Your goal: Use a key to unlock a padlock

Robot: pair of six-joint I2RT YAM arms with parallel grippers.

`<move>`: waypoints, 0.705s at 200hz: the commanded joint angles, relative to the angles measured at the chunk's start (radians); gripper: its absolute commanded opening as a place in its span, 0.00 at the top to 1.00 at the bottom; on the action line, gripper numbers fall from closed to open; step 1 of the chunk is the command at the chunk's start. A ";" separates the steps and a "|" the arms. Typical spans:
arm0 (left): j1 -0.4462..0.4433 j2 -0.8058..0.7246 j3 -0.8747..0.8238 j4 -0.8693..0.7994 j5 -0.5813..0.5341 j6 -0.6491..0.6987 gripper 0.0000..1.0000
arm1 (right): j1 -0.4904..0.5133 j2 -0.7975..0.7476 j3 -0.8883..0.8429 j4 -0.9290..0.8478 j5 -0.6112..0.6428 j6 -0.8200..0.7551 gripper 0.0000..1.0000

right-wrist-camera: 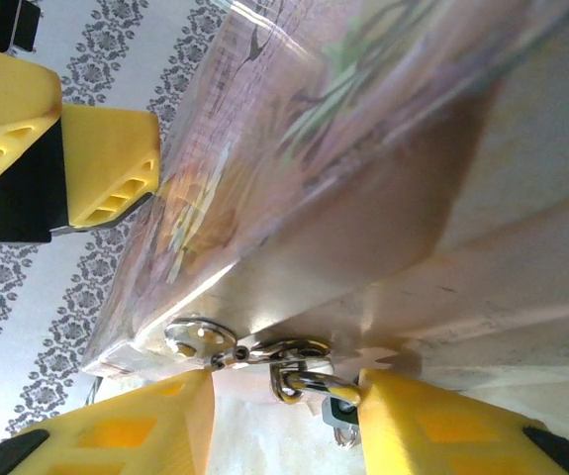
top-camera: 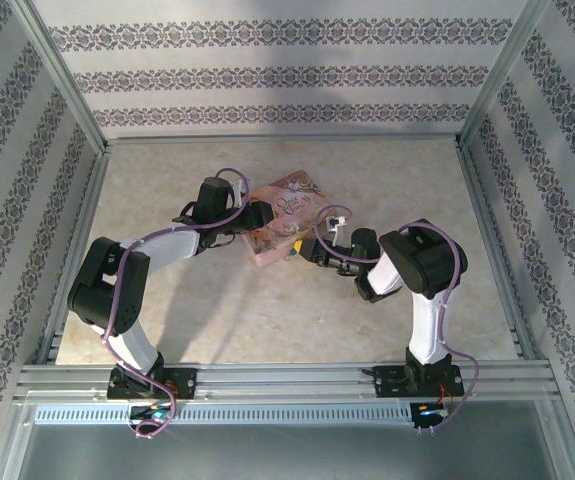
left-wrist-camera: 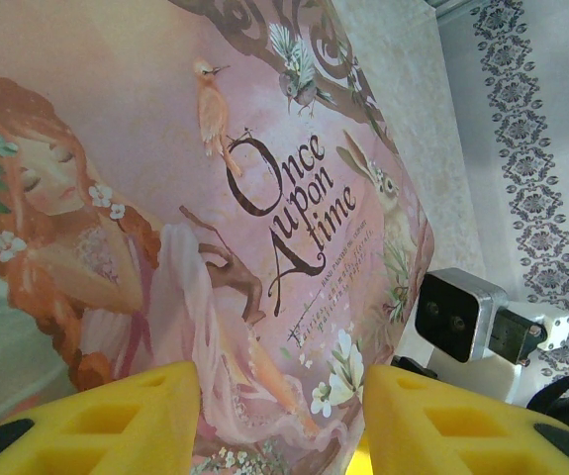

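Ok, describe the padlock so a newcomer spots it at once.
Find the flat pink tin mid-table. A metal clasp sits on its side wall; the padlock is hooked there, at the right gripper. It is tiny, silvery, with a blue part.

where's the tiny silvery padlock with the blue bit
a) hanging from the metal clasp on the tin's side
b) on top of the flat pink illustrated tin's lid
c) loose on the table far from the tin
a: the tiny silvery padlock hangs from the metal clasp on the side wall of the flat pink illustrated tin, between the yellow fingers of the right gripper
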State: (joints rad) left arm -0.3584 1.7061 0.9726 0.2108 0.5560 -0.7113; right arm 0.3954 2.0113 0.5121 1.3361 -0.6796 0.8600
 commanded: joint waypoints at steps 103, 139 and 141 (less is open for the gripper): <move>-0.007 0.019 -0.038 -0.096 -0.025 0.009 0.52 | 0.011 -0.036 -0.031 0.048 -0.029 -0.040 0.78; -0.007 0.018 -0.036 -0.098 -0.027 0.010 0.52 | 0.016 -0.029 -0.012 0.048 -0.015 -0.027 0.86; -0.007 0.018 -0.036 -0.097 -0.027 0.010 0.52 | 0.016 -0.029 -0.012 0.047 -0.012 -0.025 0.87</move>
State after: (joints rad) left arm -0.3584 1.7054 0.9726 0.2108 0.5556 -0.7113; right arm 0.3954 1.9984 0.4824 1.3235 -0.6735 0.8383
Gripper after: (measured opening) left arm 0.476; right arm 0.159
